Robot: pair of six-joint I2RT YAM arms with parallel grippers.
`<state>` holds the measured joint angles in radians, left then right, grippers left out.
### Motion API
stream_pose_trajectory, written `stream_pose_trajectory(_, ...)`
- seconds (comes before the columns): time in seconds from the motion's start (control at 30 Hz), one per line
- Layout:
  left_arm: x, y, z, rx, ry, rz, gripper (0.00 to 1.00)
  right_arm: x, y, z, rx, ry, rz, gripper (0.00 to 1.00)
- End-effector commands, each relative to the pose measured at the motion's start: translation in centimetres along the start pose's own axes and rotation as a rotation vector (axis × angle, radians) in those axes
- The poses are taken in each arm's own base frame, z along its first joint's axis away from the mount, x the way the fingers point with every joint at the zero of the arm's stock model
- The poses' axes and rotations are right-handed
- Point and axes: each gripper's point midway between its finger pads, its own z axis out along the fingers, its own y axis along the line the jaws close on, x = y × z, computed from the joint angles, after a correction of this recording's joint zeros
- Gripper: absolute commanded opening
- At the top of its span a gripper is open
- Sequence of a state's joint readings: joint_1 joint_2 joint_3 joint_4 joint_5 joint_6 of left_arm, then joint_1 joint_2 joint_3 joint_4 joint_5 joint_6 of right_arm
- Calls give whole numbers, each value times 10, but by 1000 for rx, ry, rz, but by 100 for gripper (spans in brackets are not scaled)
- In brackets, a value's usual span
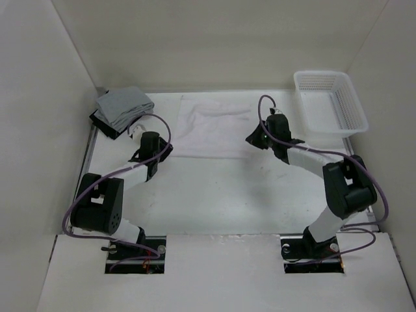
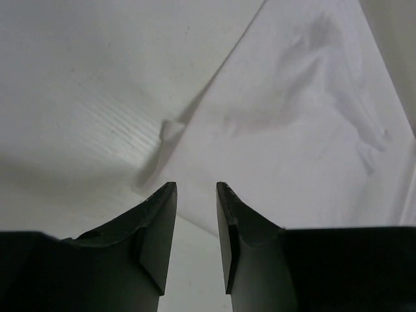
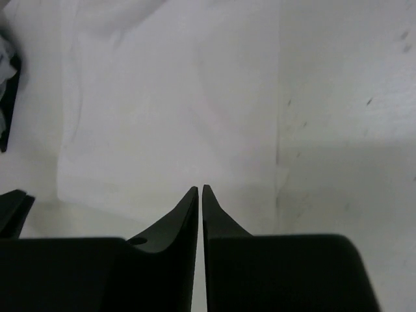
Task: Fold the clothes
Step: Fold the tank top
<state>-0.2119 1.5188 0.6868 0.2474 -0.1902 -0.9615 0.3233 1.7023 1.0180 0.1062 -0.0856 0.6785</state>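
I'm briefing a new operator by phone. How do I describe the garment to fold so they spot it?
Look along the far edge of the white table. Between the grey and black folded stack at the left and the white plastic basket at the right lies the tank top, flat. It is the only white cloth, faintly wrinkled, almost blending into the table.

I am seeing soft, even light falling from above, washing the white counter [image 1: 221, 195] pale while the arms [image 1: 123, 175] are casting faint grey shadows on it. In the wrist views the left pincer [image 2: 196, 190] and right pincer [image 3: 200, 190] are showing as dark, blurred silhouettes, and the clothes [image 3: 169, 97] are barely separating from the counter.
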Motion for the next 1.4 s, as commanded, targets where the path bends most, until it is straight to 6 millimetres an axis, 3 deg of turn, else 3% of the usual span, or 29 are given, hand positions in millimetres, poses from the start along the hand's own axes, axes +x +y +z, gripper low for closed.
stream_pose_trajectory(0.0, -2, -4, -11, 94, -10, -48, 29, -4, 25, -23, -104, -104, -6, 6)
stream_pose_trajectory(0.1, 5, 9, -9, 80, 17, -46, 33, 21, 12, -32, -84, -86, -7, 7)
stream_pose_trajectory(0.2, 7, 9, 1, 96, 30, -59, 34, 31, 8, -38, -86, -82, -6, 12)
stream_pose_trajectory(0.57, 13, 3, 17, 112, 50, -87, 32, 46, -10, -36, -64, -69, 14, 33)
stream_pose_trajectory(0.63, 13, 4, 18, 109, 48, -86, 25, 47, -14, -32, -52, -64, 23, 36)
stream_pose_trajectory(0.9, 15, 7, 20, 98, 52, -89, 6, 54, -35, -23, 9, -35, 103, 39)
stream_pose_trajectory(1.03, 17, 10, 17, 88, 45, -90, 3, 57, -43, -18, 26, -18, 140, 38)
stream_pose_trajectory(1.27, 17, 13, 16, 80, 39, -90, 2, 64, -34, -2, -23, 33, 191, 38)
stream_pose_trajectory(1.37, 17, 13, 16, 81, 38, -90, 1, 65, -32, 5, -40, 39, 222, 32)
